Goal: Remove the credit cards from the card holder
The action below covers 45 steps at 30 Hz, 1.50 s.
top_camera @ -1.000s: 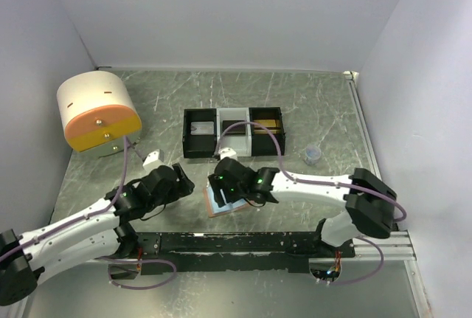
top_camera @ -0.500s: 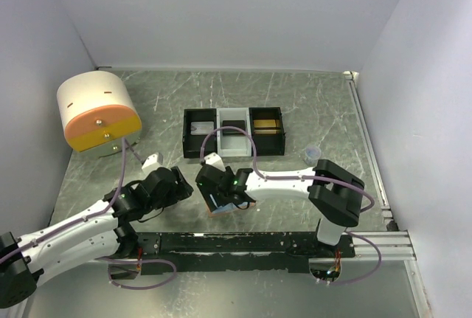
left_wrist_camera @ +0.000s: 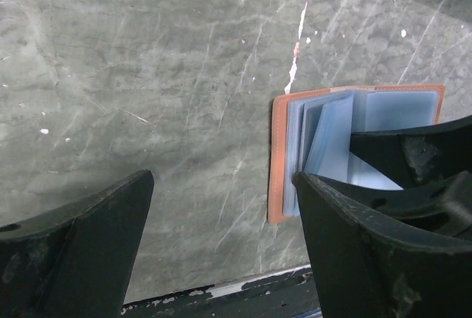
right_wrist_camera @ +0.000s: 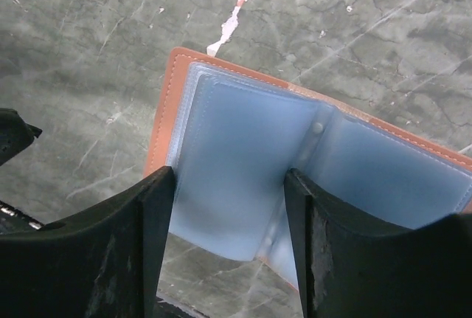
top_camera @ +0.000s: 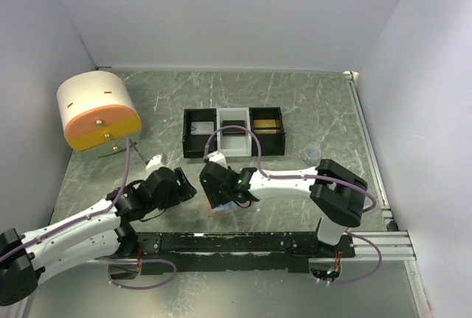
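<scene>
The marbled table [top_camera: 310, 104] bears the card holder [right_wrist_camera: 236, 148], tray [top_camera: 185, 135], orange-white drum [top_camera: 98, 113] and small cup [top_camera: 313, 154].

- Soft, even light from above; the overhead view is bright, with faint shadows on the table [top_camera: 317, 104].
- Wrist views are dimmer; dark fingers [right_wrist_camera: 96, 259] at 6 o'clock look blurred.

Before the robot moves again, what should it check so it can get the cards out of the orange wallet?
1. Card holder lying open on the table, blue sleeves facing up: ok.
2. Right gripper above the sleeves, jaws open: ok.
3. Left gripper open and holding nothing: ok.
4. A card to be seen inside the sleeves: cannot tell.
5. A card gripped: not ok.
</scene>
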{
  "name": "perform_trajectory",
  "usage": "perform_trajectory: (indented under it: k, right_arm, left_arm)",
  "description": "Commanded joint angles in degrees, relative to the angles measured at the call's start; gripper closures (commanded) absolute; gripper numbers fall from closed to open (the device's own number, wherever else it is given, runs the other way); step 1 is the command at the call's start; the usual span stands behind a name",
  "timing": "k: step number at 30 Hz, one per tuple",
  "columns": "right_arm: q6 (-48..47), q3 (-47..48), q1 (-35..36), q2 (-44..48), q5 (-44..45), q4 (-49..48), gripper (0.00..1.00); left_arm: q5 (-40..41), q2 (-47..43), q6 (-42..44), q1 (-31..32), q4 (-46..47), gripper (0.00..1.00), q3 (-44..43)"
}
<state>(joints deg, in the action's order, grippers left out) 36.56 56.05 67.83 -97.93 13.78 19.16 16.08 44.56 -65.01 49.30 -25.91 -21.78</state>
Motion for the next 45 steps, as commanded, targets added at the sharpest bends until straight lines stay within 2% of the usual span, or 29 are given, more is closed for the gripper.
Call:
perform_trajectory:
  k: [1, 6, 15, 24, 34, 38, 40, 45]
  right_arm:
    - [1.9, -5.8, -3.1, 2.0, -11.1, -6.1, 0.44]
    - [3.9, -11.3, -7.3, 4.6, -20.1, -13.8, 0.45]
    - [6.1, -17.5, -11.7, 6.8, -24.9, -19.5, 0.48]
    - [7.5, -21.7, -14.2, 8.2, -27.8, -24.0, 0.48]
    - [7.7, -22.6, -15.0, 9.1, -28.0, -24.2, 0.48]
    - [7.7, -22.6, -15.2, 8.9, -28.1, -24.2, 0.48]
    - [7.6, -22.6, -15.2, 8.8, -28.3, -24.2, 0.48]
    - [6.9, -23.2, -15.3, 10.2, -28.0, -24.5, 0.48]
  left_arm:
    - [-3.7, 0.9, 2.1, -0.3, 5.1, 0.1, 0.8]
    - [-7.2, 1.8, 3.5, -0.3, 10.0, 0.11, 1.4]
    - [-15.3, 1.0, 6.0, -0.3, 21.6, 0.15, 4.6]
    - [-23.3, 7.7, 4.2, -0.2, 43.5, 0.34, 10.9]
    - [-26.3, 18.0, 4.7, 1.2, 56.4, 0.5, 11.4]
    - [-26.2, 20.5, 4.4, 2.3, 58.4, 0.54, 11.6]
    - [-25.4, 20.5, 4.1, 3.1, 58.3, 0.54, 11.9]
    - [-20.0, 17.3, 1.6, 3.3, 56.2, 0.35, 13.1]
